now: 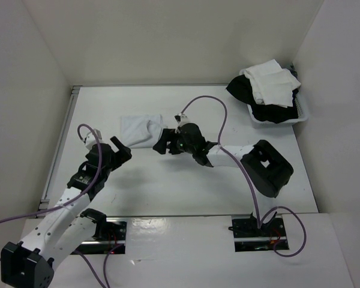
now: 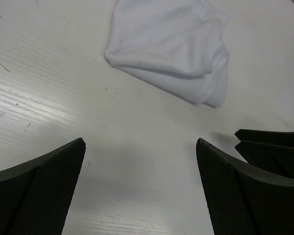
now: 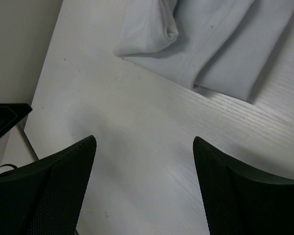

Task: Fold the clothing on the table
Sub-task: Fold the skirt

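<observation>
**Garment approached from two sides, nothing yet gripped**

On the large, smooth white rectangular table (image 1: 186,186), the small, thin white fabric clothing (image 1: 141,129) is seen loosely doubled, left of centre towards the far edge. The left gripper (image 2: 139,142) is held wide and empty near it, and the right gripper (image 3: 144,139) is spread almost as wide just beside it. A single hem layer is probably best pinched low.
</observation>
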Available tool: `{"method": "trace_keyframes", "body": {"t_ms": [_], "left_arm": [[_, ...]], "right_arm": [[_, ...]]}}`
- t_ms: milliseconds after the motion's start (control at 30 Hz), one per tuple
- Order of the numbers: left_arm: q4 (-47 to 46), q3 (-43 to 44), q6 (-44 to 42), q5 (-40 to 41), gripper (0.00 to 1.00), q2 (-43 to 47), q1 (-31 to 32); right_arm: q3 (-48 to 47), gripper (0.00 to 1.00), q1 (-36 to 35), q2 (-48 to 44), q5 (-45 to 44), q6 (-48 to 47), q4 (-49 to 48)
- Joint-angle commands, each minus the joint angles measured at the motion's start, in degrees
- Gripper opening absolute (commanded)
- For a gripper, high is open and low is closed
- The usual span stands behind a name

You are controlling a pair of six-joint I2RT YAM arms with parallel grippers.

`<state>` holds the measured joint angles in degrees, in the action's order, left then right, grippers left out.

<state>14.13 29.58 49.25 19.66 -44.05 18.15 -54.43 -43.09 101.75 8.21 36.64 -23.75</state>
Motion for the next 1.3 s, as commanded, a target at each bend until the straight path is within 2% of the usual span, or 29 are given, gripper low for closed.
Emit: {"method": "trace_keyframes", "body": {"t_ms": [0,400,800,1267], "left_arm": [[-1.29,-1.28,-1.09,0.73,1.0,0.11,0.39],[-1.3,-1.9,-0.56,0.73,1.0,0.11,0.39],[-1.3,-2.43,-1.09,1.35,1.0,0.11,0.39],[-1.91,-2.43,-1.09,1.35,1.0,-0.94,1.45]], "right_arm": [[-4.27,0.84,0.29,4.05,2.52,0.27,-7.72],[-12.88,0.84,0.9,15.31,9.98,1.33,-14.39],[-21.14,0.84,2.49,19.61,11.56,0.8,-11.68],[-17.28,0.83,2.49,20.41,11.04,0.8,-12.99]]}}
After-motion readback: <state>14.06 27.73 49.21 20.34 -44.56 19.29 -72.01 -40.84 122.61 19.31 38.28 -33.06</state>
